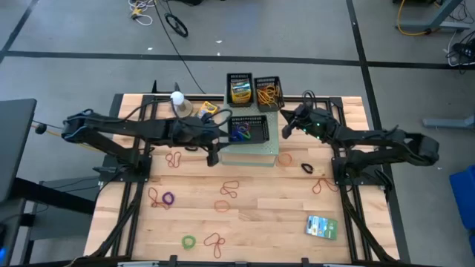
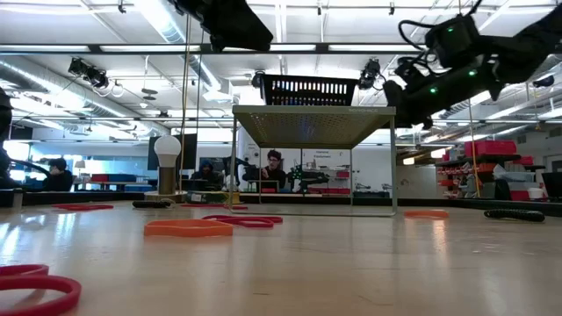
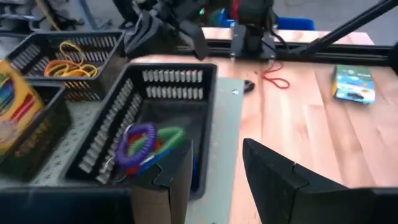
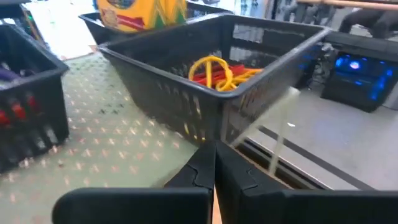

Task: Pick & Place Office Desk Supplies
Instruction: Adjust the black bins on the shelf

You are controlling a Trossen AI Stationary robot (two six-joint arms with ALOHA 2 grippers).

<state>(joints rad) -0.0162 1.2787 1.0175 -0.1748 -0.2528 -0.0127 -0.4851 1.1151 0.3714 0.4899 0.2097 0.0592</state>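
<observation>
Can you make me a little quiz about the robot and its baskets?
1. True or false: the right gripper is shut.
2. Which basket holds the crayon box? A) the back left basket B) the front basket C) the back right basket
3. Fill in: the left gripper hangs open beside the front basket, which holds a ____ coiled band.

Key: 1 true; 2 A; 3 purple.

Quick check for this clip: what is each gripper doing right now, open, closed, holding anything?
Left gripper: open, empty, above the basket with purple and green rubber bands.
Right gripper: closed, holding nothing, beside the basket of yellow and red bands.
</observation>
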